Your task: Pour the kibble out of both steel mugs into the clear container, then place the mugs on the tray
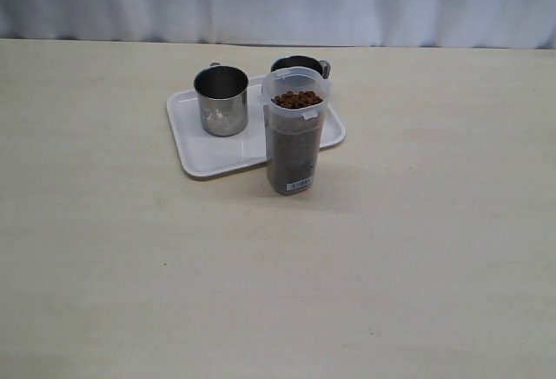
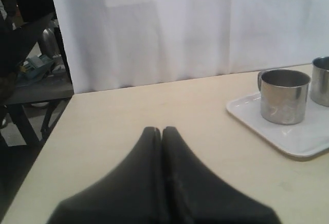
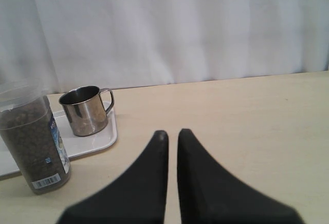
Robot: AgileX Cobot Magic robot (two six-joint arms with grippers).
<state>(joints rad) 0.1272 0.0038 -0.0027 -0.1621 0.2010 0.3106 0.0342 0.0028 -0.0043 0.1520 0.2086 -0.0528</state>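
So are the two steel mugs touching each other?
Apart. The exterior view shows bare tray between the left mug and the right mug behind the clear container.

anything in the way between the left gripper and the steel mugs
Nothing visible does. Only bare table lies between the shut left gripper and the steel mugs, and both mugs already stand on the tray.

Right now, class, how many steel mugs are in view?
2. One steel mug stands on the tray, left side; the second mug, also on it, is partly hidden behind the clear container.
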